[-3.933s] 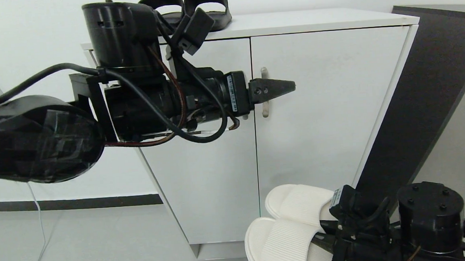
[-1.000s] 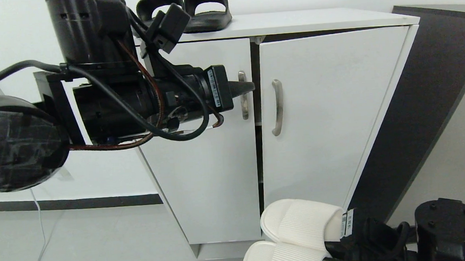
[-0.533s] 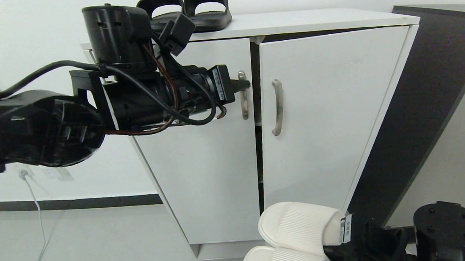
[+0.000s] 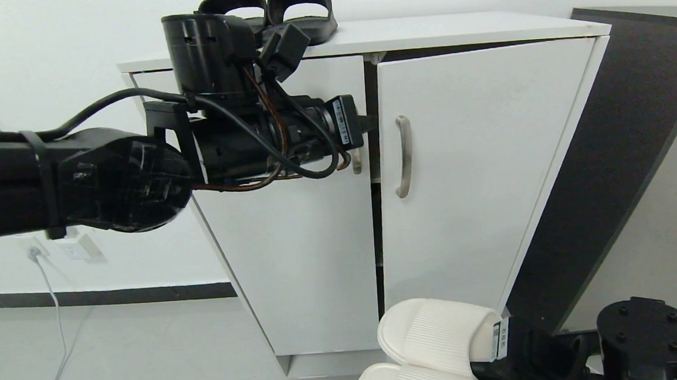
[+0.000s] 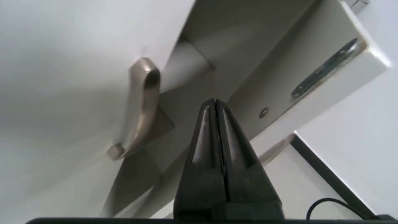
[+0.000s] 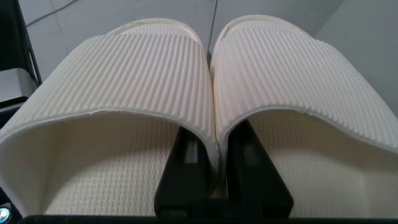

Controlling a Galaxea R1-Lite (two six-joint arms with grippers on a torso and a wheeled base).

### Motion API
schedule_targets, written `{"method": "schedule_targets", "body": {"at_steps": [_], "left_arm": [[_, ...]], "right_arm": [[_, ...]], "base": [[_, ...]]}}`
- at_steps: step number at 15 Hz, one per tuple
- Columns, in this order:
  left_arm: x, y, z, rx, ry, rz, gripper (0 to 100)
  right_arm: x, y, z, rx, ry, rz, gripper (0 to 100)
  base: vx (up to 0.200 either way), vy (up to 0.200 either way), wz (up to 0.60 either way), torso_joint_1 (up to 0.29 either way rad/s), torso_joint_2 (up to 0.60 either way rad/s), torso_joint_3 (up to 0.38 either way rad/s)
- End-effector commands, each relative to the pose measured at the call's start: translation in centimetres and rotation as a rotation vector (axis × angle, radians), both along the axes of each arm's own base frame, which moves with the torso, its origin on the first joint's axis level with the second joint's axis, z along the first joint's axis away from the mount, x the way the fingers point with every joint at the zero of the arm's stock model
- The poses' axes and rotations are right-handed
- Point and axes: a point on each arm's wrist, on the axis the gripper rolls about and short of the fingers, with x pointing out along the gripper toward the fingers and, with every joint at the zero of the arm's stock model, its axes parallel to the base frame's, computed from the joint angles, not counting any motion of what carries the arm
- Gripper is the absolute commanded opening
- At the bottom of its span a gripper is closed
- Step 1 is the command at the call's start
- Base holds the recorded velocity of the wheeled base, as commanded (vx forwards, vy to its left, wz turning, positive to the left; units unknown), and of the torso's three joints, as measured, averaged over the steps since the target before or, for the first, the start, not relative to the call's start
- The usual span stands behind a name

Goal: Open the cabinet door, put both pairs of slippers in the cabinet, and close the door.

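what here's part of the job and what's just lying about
Job: cabinet, its ajar right door, black slippers on top, white slippers in the right gripper, left gripper at the door gap.
Lying about: wall socket, cable, dark panel.

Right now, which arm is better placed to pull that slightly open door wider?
Left. The left gripper, shut and empty, sits at the gap beside the ajar door; the right gripper is clamped on the white slippers down low.
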Motion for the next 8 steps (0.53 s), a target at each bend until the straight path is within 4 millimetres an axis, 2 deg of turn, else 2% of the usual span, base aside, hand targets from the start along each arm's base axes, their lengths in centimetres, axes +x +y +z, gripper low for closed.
{"method": "schedule_targets", "body": {"at_steps": [1,4,6,8], "left_arm": [[0.5,-0.4,-0.6,0.007,0.012,-0.002,0],[0.6,-0.4,-0.7,0.011,0.015,0.001,0],[0.3,-0.6,-0.9,0.019,0.016,-0.001,0],[-1.4,-1.3,-1.2,0.032,0.026,-0.048,0]], "right_arm": [[0.0,0.0,-0.2,-0.006,0.005,0.002,0],[0.0,0.1,-0.4,-0.019,0.001,0.007,0],[-0.1,0.1,-0.6,-0.026,0.007,0.012,0],[-0.5,0.1,-0.7,-0.033,0.012,0.029,0]], "base": [[0.000,0.000,0.00,0.000,0.00,0.000],[0.000,0.000,0.00,0.000,0.00,0.000],[-0.200,0.000,0.00,0.002,0.00,0.000],[-0.200,0.000,0.00,0.002,0.00,-0.002]]}}
